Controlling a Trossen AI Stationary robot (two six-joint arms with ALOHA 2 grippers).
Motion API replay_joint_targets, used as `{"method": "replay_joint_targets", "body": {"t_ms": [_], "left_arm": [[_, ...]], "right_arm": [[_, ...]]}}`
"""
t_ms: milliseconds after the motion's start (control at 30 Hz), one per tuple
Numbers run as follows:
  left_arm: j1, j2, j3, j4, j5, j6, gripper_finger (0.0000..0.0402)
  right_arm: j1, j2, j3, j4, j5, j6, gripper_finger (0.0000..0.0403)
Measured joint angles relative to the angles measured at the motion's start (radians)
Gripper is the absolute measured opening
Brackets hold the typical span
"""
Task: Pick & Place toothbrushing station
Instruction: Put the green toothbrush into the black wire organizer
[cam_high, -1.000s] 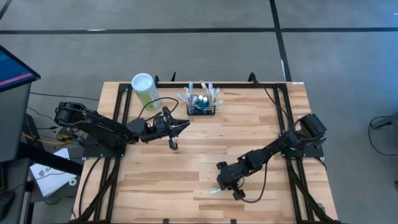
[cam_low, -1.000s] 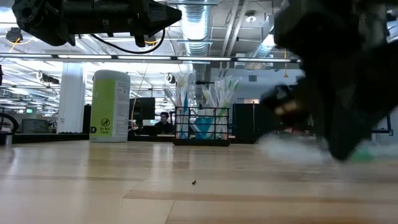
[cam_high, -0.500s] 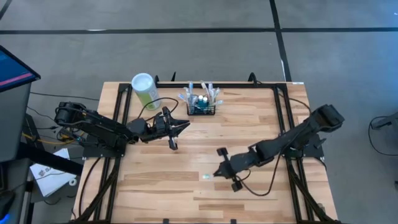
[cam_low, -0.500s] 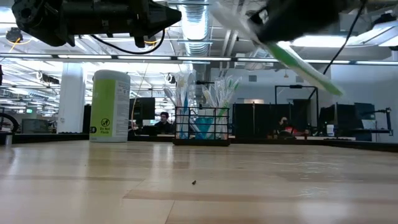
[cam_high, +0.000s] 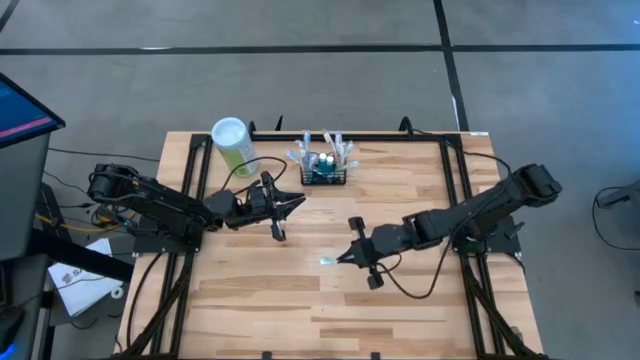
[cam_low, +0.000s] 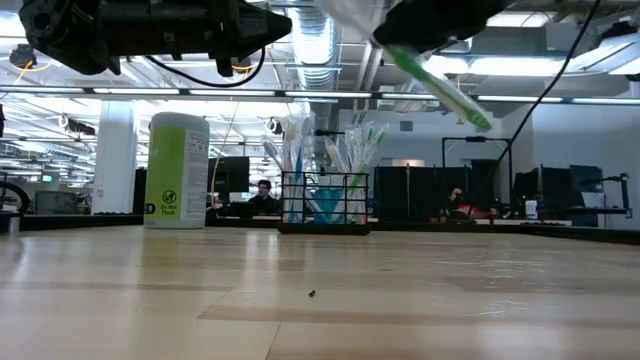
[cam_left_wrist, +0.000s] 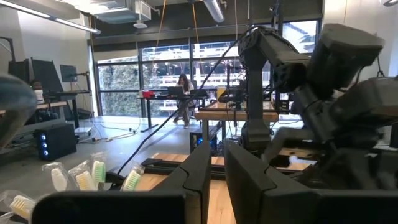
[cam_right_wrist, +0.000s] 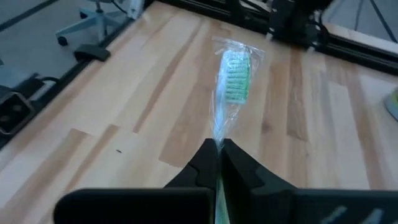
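The toothbrushing station (cam_high: 323, 176), a small black wire-mesh basket, stands on its base near the table's far edge. Several wrapped toothbrushes stand upright in it, as the low view (cam_low: 325, 205) shows. My right gripper (cam_high: 347, 256) is at mid table, raised, and shut on a green-bristled toothbrush in a clear wrapper (cam_right_wrist: 233, 81). The toothbrush also shows in the low view (cam_low: 440, 85). My left gripper (cam_high: 298, 200) hangs shut and empty above the table, left of and nearer than the basket. My right gripper pinches the wrapped toothbrush between its two fingers at the handle part (cam_right_wrist: 216, 140), well behind the bristle head. The fingers point toward the table's left, along the brush. The brush sticks out beyond the fingertips, slants with its head end up, and is clear of the table.
A pale-green cylinder with a white lid (cam_high: 233, 145) stands at the far left, left of the basket. Black frame rails (cam_high: 450, 170) run along the table's left, right and far sides. Bare wood (cam_high: 300, 300) lies toward the near edge.
My right gripper has risen from the table top and gone toward the far edge, toward the basket, staying shut. The toothbrush has come up with it from low by the table and now hangs clear in the air.
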Motion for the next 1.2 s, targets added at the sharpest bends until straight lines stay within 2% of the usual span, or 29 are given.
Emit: {"method": "replay_joint_targets", "body": {"t_ms": [133, 300, 567, 700, 900, 1100, 1200], "left_arm": [[0.0, 0.0, 0.0, 0.0, 0.0, 0.0, 0.0039], [0.0, 0.0, 0.0, 0.0, 0.0, 0.0, 0.0039], [0.0, 0.0, 0.0, 0.002, 0.0, 0.0, 0.0039], [0.0, 0.0, 0.0, 0.005, 0.0, 0.0, 0.0039], [0.0, 0.0, 0.0, 0.01, 0.001, 0.0, 0.0039], [0.0, 0.0, 0.001, 0.046, 0.06, 0.0, 0.0039], [0.0, 0.0, 0.005, 0.058, 0.06, 0.0, 0.0039]], "right_arm": [[-0.024, -0.013, -0.027, 0.01, -0.001, 0.0, 0.0], [-0.039, -0.127, -0.148, 0.071, -0.001, 0.036, 0.0], [-0.08, -0.262, -0.299, 0.363, -0.004, 0.003, 0.0], [-0.151, -0.266, -0.302, 0.497, -0.007, -0.023, 0.0], [-0.257, -0.247, -0.303, 0.66, -0.12, -0.011, 0.0], [-0.331, -0.178, -0.3, 0.868, -0.218, 0.02, 0.0], [-0.358, -0.122, -0.297, 0.955, -0.226, 0.051, 0.0]]}}
